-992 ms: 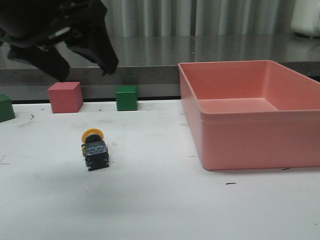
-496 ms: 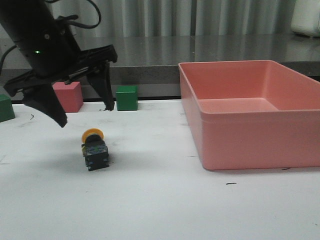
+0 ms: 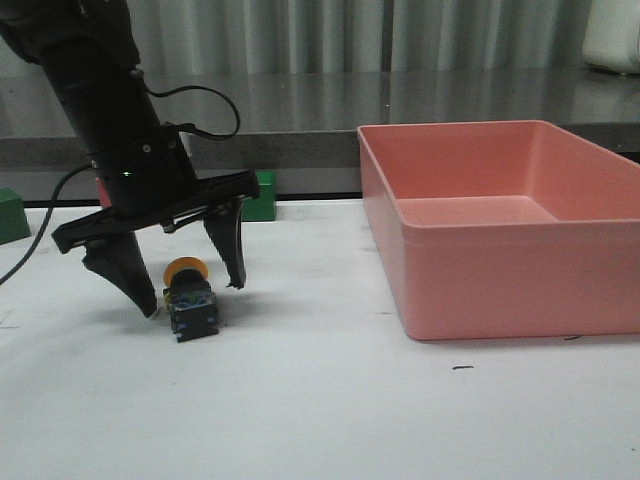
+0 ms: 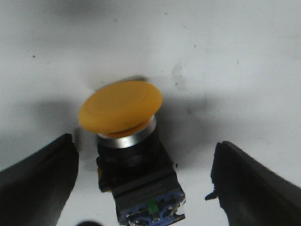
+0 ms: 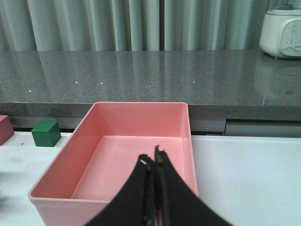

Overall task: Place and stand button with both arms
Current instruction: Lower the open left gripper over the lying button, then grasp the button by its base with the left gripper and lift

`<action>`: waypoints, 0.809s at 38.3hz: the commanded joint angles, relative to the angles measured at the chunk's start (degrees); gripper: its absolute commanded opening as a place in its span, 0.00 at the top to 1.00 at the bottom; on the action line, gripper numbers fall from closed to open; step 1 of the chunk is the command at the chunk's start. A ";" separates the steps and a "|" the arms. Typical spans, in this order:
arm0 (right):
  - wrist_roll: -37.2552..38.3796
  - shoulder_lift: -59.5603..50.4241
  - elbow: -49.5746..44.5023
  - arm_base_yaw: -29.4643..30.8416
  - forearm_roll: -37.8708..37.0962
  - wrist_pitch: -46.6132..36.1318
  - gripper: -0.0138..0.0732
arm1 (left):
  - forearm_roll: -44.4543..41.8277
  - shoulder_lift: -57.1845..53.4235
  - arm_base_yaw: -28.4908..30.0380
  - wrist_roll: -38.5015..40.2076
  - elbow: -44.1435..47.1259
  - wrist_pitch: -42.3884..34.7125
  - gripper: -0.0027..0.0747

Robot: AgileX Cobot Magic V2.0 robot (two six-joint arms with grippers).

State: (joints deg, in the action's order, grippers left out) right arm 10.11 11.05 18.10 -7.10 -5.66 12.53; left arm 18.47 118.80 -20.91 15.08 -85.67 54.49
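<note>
The button point(image 3: 189, 297) lies on its side on the white table, yellow-orange cap pointing away, black base with bluish contacts toward me. It also shows in the left wrist view point(image 4: 130, 150). My left gripper point(image 3: 190, 290) is open and lowered around it, one finger on each side, not touching. In the left wrist view the left gripper point(image 4: 143, 181) straddles the black base with gaps both sides. My right gripper point(image 5: 153, 164) is shut and empty, seen only in its wrist view, pointing towards the pink bin point(image 5: 136, 150).
The large pink bin point(image 3: 500, 240) stands at the right. A green cube point(image 3: 262, 195) sits behind the left arm, another green cube point(image 3: 10, 215) at the far left edge. The pink cube is mostly hidden behind the arm. A grey ledge runs along the back.
My left arm has come down from above the table and moved right, so its open fingers now straddle the button. The button has not moved.
</note>
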 commanded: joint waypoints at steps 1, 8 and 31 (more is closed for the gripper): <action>-0.48 0.39 1.54 0.36 -0.95 -5.10 0.91 | 0.99 -1.60 0.14 0.89 -2.96 1.70 0.33; -0.48 0.39 1.54 0.36 -0.95 -5.10 0.91 | -0.74 -1.42 0.14 1.40 -3.33 1.49 0.40; -0.48 0.39 1.54 0.36 -0.95 -5.10 0.91 | -3.36 -3.78 0.01 -0.98 -4.32 2.69 0.63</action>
State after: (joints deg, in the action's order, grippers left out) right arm 10.11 11.05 18.10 -7.10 -5.66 12.53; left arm 15.90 120.30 -20.91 14.65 -88.19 57.89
